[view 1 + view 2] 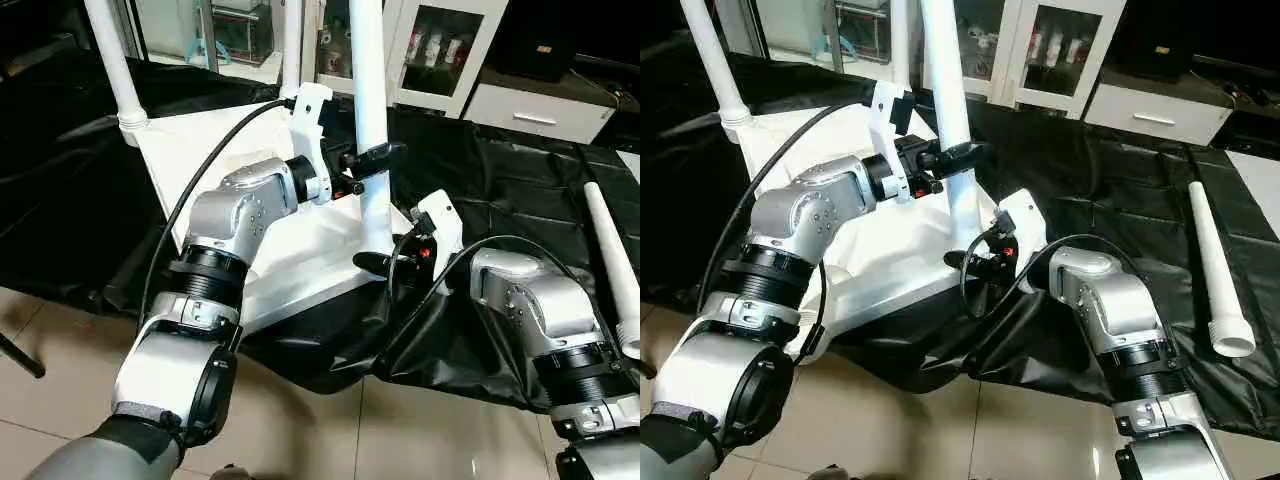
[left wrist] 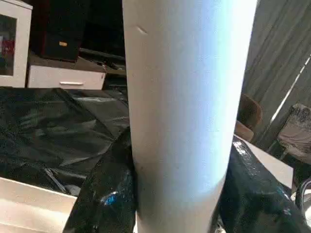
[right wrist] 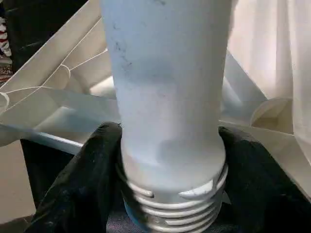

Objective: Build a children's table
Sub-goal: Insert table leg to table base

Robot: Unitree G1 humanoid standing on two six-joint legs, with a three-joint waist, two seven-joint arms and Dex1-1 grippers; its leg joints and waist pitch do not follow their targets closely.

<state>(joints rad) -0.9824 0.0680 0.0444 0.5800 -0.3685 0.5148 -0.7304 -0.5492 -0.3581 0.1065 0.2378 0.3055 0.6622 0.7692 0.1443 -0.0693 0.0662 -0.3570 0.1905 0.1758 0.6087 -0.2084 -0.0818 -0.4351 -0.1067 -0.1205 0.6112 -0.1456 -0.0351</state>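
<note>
Left gripper [image 1: 372, 160] closed on the upright leg [image 1: 368, 110]; right gripper [image 1: 378, 263] clamps that leg lower down, at the tabletop [image 1: 300, 250]; a loose leg [image 1: 612, 262] lies well beyond the right gripper.

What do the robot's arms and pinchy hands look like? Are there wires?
Both arms are shiny silver metal with black ribbed rings at the joints. The left gripper and right gripper each have two black fingers and a white bracket at the wrist. A black cable loops along each arm. Small red bits show near the wrists.
</note>
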